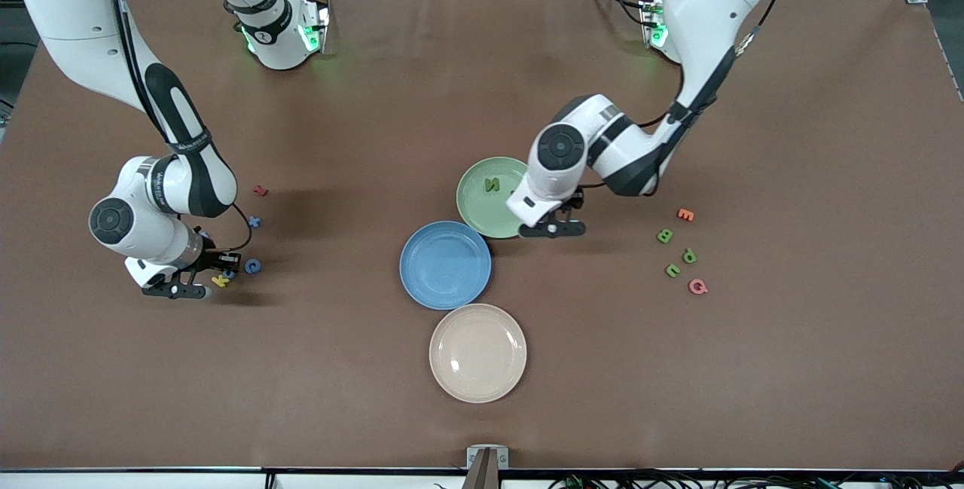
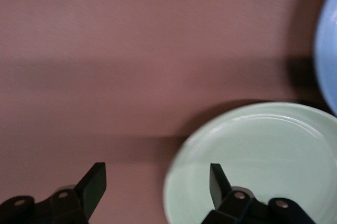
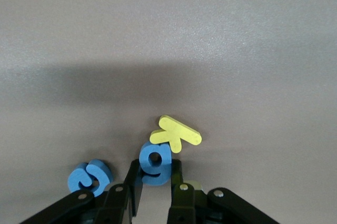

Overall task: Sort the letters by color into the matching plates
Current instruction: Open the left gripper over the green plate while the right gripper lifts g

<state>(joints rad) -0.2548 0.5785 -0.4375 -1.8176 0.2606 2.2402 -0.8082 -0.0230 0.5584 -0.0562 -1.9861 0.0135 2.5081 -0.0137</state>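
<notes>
Toward the right arm's end of the desk (image 1: 753, 368), the right gripper (image 3: 154, 182) has its fingers (image 3: 132, 179) closed narrow on a blue letter (image 3: 155, 162), touching a yellow letter (image 3: 175, 132). Its blue plate (image 1: 445, 264) lies mid-desk. The left gripper (image 2: 158, 182) hangs wide and empty over the green plate's (image 2: 263, 155) rim.

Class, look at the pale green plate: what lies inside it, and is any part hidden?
One green letter lies in the pale green plate. The left arm and its open tool cover the plate's edge toward the left arm's end, so anything there is unseen.
</notes>
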